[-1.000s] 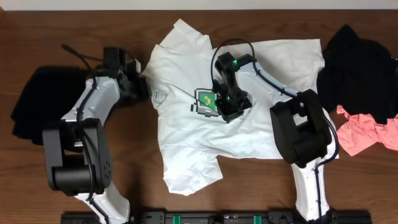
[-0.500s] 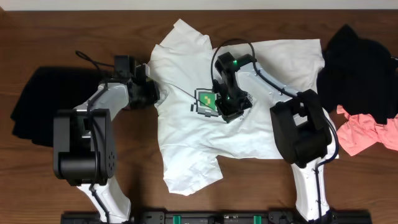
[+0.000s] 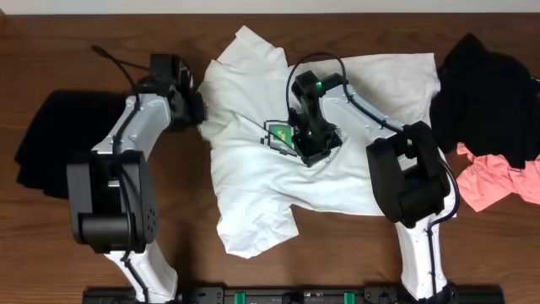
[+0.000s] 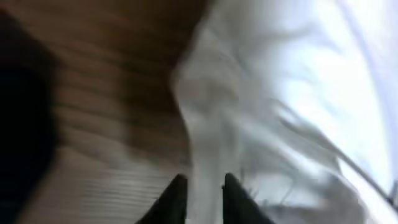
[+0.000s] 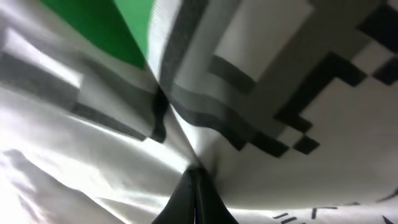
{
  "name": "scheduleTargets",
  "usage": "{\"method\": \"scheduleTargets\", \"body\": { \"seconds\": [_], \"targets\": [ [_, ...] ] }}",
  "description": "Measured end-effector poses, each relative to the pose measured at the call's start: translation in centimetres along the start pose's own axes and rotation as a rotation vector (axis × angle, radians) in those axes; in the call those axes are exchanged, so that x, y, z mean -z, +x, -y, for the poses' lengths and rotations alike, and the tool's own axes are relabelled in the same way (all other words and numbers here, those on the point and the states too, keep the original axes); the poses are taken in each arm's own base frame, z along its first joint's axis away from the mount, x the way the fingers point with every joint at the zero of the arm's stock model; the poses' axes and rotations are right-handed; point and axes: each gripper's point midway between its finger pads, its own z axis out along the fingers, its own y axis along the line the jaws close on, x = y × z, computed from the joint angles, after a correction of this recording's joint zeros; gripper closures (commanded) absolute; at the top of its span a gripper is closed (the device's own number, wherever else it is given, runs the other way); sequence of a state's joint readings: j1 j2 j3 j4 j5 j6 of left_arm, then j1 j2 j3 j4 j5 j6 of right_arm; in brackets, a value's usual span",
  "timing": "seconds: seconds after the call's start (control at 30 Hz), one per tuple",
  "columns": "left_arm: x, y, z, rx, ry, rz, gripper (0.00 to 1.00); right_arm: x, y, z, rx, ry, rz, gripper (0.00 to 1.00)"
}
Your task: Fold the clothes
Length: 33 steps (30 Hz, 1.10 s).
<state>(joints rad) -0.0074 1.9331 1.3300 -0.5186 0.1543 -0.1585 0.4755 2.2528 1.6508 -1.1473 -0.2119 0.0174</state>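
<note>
A white T-shirt [image 3: 278,181] lies spread on the wooden table, its green-and-grey pixel print [image 3: 281,135] partly creased. My left gripper [image 3: 196,114] is at the shirt's left edge. In the blurred left wrist view the left gripper [image 4: 203,186] stands narrow, with a fold of the white T-shirt [image 4: 298,93] between its fingers. My right gripper [image 3: 308,150] rests on the shirt's middle beside the print. The right wrist view shows the right gripper [image 5: 194,171] shut, pinching a ridge of the white T-shirt [image 5: 298,180] just below the green print [image 5: 118,25].
A black garment [image 3: 51,143] lies on the table at the far left. A second black garment [image 3: 489,93] and a pink one [image 3: 498,181] are heaped at the right edge. Bare wood [image 3: 337,253] shows along the front.
My left gripper reached into the shirt's left edge, narrowed, then drew back left with the cloth. The shirt's left side and lower sleeve shifted. The right arm stayed put.
</note>
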Motion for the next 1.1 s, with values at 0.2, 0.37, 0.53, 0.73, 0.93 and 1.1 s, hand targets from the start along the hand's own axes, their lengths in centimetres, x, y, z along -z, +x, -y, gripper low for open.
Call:
{"method": "scheduleTargets", "body": {
  "seconds": [0.2,0.37,0.53,0.73,0.93,1.1],
  "targets": [
    [1.1,-0.8,-2.0,0.0,-0.107,0.016,0.66,0.0,0.0,0.0,0.0,0.0,0.001,0.99],
    [1.2,1.2,-2.1,0.004,-0.116,-0.064,0.66,0.0,0.0,0.0,0.0,0.0,0.001,0.98],
    [0.7,3.9,0.7,0.007,-0.021,-0.151,0.68,0.0,0.0,0.0,0.0,0.0,0.001,0.99],
    [-0.2,8.6,5.1,-0.056,0.086,-0.271,0.67,0.0,0.0,0.0,0.0,0.0,0.001,0.98],
    [-1.2,9.2,6.6,-0.126,0.072,-0.233,0.72,0.0,0.0,0.0,0.0,0.0,0.001,0.98],
    [-1.3,10.4,7.2,-0.161,0.071,-0.259,0.94,0.0,0.0,0.0,0.0,0.0,0.0,0.99]
  ]
}}
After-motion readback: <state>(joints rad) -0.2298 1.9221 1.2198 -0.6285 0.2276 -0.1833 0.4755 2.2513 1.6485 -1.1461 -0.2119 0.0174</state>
